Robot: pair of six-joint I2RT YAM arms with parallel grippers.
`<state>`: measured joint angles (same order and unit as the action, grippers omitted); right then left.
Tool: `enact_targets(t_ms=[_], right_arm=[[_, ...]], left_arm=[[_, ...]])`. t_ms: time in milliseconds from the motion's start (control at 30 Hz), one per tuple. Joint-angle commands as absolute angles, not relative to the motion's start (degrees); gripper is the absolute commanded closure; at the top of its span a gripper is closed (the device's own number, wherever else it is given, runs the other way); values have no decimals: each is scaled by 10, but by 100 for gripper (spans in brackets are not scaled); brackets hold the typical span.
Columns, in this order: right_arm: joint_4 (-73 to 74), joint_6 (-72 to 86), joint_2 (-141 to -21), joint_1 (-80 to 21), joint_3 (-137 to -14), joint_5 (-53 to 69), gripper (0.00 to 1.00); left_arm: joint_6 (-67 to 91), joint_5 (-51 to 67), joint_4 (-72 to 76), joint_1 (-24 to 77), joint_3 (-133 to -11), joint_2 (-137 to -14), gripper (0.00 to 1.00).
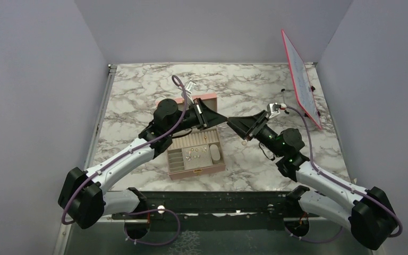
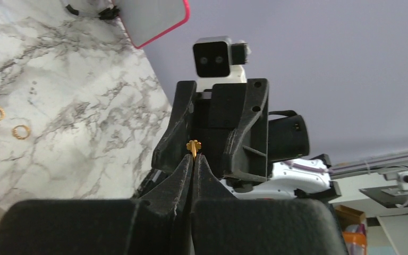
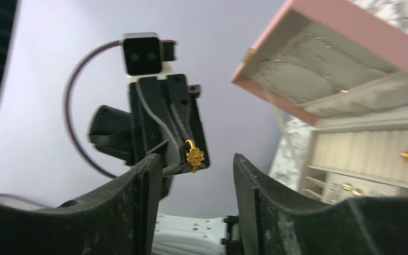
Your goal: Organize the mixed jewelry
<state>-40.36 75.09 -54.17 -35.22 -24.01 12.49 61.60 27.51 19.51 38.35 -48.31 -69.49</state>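
Pinching clover earring | left gripper | clover outward, axis along jaws

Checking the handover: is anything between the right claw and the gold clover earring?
Nothing: the right wrist view shows only air between right claw and clover earring.

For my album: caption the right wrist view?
Left gripper holds a gold clover charm facing the open right gripper, jewelry box nearby.

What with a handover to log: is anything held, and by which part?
The left gripper pinches a gold clover earring by its lower end, clover head sticking out; right gripper holds nothing.
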Motion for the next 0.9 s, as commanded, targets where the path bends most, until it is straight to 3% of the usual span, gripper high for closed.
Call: enact_targets(t_ms=[0,500,867], right_arm=[[-602,847,-564,-351,-236,152,47],[-545,851,-547,-351,-248,137,64],[-464,807,-528,-351,-274,127,66]], left_arm=[[673,310,258,378,-493,-671,100],[692,320,276,374,-486,-666,100],[691,323,278,371,-480,-665,100]])
